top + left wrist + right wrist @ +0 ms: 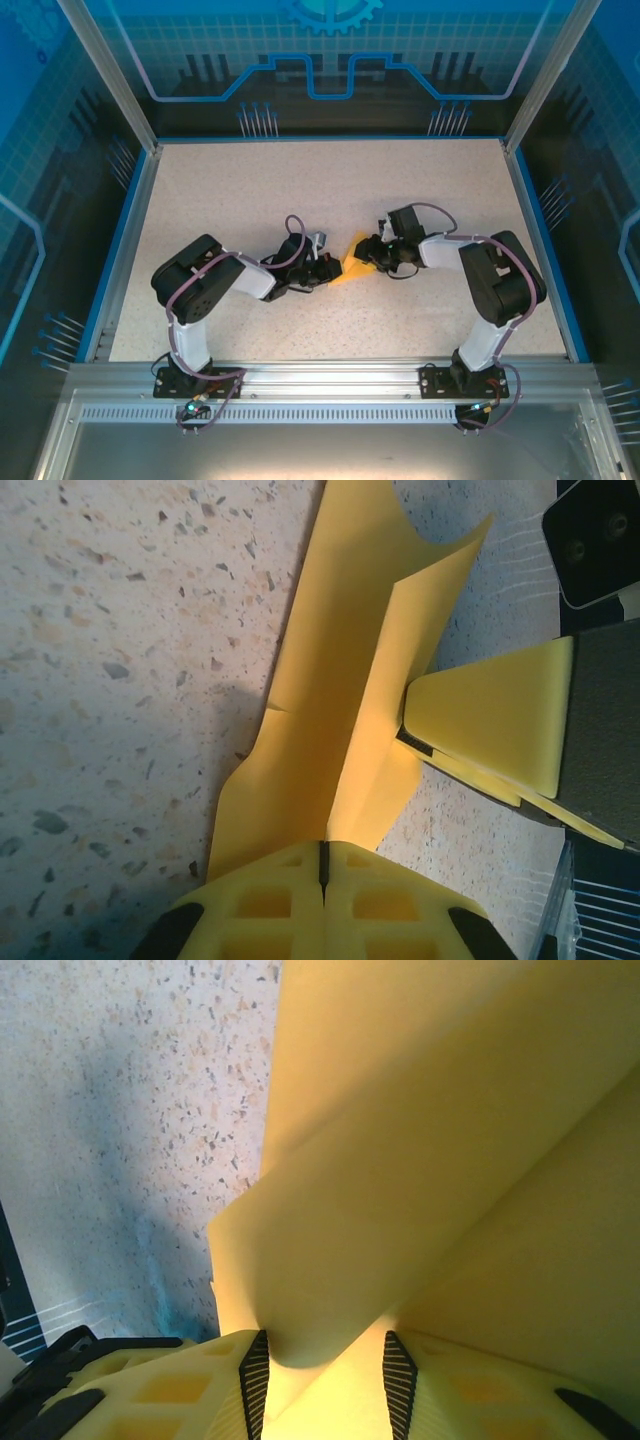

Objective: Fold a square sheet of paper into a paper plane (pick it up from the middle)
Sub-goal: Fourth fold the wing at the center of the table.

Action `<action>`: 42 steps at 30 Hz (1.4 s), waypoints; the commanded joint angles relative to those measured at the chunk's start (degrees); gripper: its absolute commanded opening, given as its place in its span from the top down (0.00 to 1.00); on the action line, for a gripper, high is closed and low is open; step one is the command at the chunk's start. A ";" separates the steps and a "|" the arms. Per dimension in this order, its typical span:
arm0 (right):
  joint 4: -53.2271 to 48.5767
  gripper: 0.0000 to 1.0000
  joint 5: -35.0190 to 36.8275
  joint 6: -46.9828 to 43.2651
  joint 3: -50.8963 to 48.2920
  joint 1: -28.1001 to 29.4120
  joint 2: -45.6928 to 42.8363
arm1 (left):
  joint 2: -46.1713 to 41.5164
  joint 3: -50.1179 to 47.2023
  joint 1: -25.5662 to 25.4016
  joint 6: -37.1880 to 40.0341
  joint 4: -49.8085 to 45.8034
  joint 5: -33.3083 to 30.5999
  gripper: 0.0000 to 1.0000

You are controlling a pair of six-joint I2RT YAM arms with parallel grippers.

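Observation:
The orange-yellow sheet of paper [354, 272] rests on the table between my two grippers, folded lengthwise into long flaps with a centre crease [330, 680]. My left gripper [333, 272] is shut on the paper's near end; in the left wrist view its jaws [325, 845] meet with the crease pinched in the seam. My right gripper [368, 262] comes in from the right. In the right wrist view its jaws [322, 1345] stand apart, and a curved fold of the paper [420, 1140] sits loosely between them. One of its yellow fingers [490, 715] touches the paper's right flap.
The speckled table [300, 190] stretches away behind and to both sides of the grippers, bounded by a blue rim [120, 250] and metal posts. Both arm bases stand on the rail [320, 380] at the near edge.

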 commanded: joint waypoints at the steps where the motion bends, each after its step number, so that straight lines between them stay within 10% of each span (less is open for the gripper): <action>1: -7.42 0.60 5.29 1.17 0.64 1.11 2.53 | 0.74 1.05 0.65 -1.05 -1.52 1.57 0.92; 19: -12.70 0.60 9.49 2.71 2.43 2.27 4.45 | -3.36 6.53 1.83 4.60 -14.77 5.47 0.59; 42: -13.43 0.61 9.56 3.37 3.08 2.60 5.51 | 2.72 13.72 1.76 7.60 -18.40 13.38 0.60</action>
